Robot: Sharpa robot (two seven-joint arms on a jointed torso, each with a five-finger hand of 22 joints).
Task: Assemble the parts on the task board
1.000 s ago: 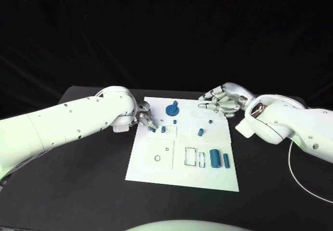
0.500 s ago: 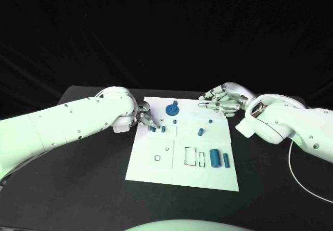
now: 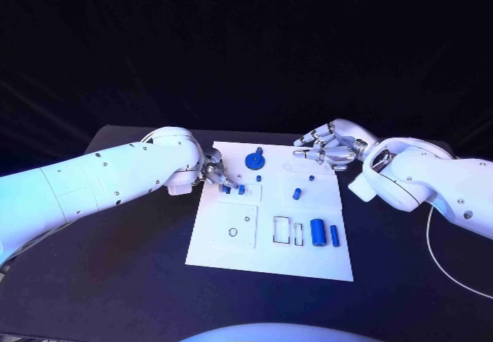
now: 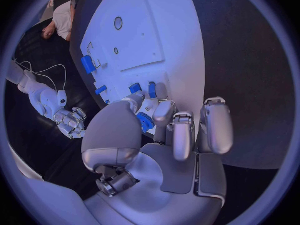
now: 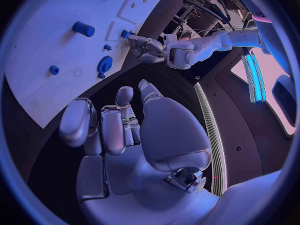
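1. Nearest me on the task board [image 3: 269, 256] two blue cylinders [image 3: 318, 231] lie side by side next to a row of outlined slots [image 3: 281, 228]. I judge them loose and not yet placed. The square panel [image 3: 236, 226] with its oval hole, left of those slots, looks unfilled.
2. Mid-board, a small blue peg [image 3: 296, 192] stands on its own. Whether it is seated I cannot tell.
3. At the board's left edge my left hand [image 3: 214, 174] has its fingertips drawn together over a small blue part [image 4: 145, 121], with two short blue pegs [image 3: 241, 189] just beside them. I read this as a pinch, mid-placement.
4. Farther back a blue gear [image 3: 253, 161] sits near the board's far edge, seemingly mounted.
5. At the far right corner my right hand [image 3: 327, 149] hovers with its fingers apart and loosely curled, holding nothing.
6. My judgement: under halfway, with the cylinders, the slots and the panel left.
7. Room: the black worktop [image 3: 123, 263] lies bare on the near side of the board, so both arms can reach inward. My left fingers work tight against the board's left edge, where a nudge could shift the pegs.
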